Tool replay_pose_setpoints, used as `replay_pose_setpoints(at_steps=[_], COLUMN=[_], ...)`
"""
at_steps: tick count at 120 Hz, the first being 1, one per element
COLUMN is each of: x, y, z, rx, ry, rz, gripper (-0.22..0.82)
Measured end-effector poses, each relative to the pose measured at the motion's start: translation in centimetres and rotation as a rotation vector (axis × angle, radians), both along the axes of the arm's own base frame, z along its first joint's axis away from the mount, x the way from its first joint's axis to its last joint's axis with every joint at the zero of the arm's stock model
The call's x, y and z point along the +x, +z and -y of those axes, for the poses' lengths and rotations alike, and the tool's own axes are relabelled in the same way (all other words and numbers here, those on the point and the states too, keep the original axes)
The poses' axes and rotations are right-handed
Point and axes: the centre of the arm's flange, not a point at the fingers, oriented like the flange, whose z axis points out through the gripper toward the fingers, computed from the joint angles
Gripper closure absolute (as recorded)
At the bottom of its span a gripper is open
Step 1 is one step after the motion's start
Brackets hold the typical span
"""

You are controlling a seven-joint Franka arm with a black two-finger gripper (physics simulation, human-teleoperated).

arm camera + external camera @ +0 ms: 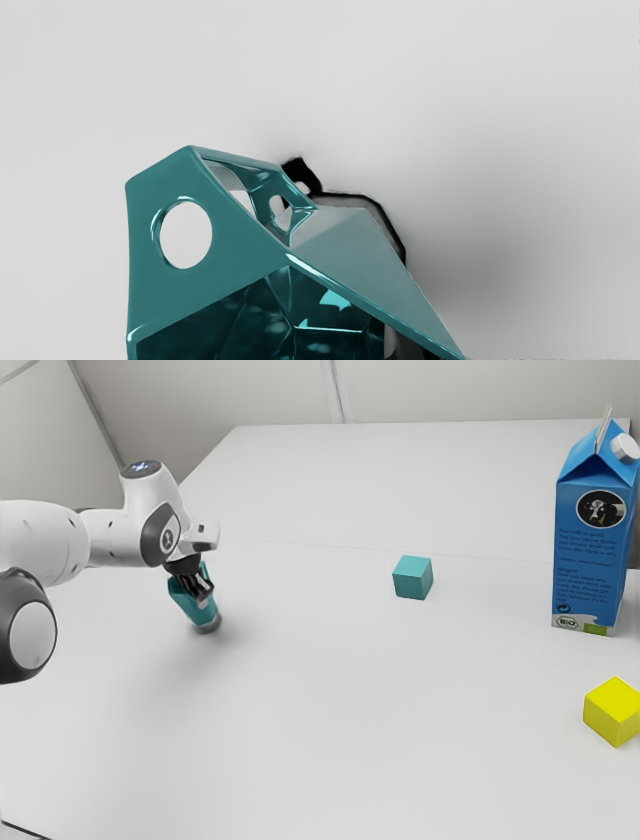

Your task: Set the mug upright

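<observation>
While the gripper [204, 598] was lowered over it, the faceted teal mug [184, 599] was held in view at a tilt, on the exterior view's left, its grey base [208, 626] set lowest, at or just above the white tabletop [300, 720]. The gripper was clamped on the mug. In the wrist view, the dark hollow of the mug was turned toward the camera, and its angular wall was seen to be pierced by a round hole.

Outward from the mug, a teal cube [411, 578] was placed well apart, toward the exterior view's right, between the mug and a blue gable-top milk carton [590, 565], which was stood upright and fitted with a white screw cap [625, 448]. A yellow cube [612, 712] was set nearer the exterior camera than the carton. Part of the mug was blocked from the exterior view by the gripper. One mug, two cubes and one carton were counted.
</observation>
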Motion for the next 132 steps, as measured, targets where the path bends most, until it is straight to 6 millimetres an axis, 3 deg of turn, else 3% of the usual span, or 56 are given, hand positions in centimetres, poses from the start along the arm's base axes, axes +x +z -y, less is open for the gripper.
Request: replay_pose_setpoints(at_steps=[16, 52, 74, 92, 100, 115, 124, 132], x=[-0.6, -1.5, -1.6, -1.2, -0.2, 0.8, 0.3, -1.5], y=[1.0, -0.9, -0.7, 0.8, 4.1, 14.3, 20.8, 27.5], z=[0.1, 0.4, 0.5, 0.6, 0.8, 2.5, 4.1, 6.8], rx=[-0.047, -0.097, -0.104, -0.103, -0.099, -0.106, -0.115, -0.128], ry=[0.071, 0.168, 0.200, 0.214, 0.210, 0.181, 0.162, 0.124], rz=[-0.060, -0.164, -0.175, -0.160, -0.122, -0.033, 0.002, 0.036], gripper=[0.79, 0.78, 0.38, 0.19, 0.14, 0.08, 0.05, 0.04])
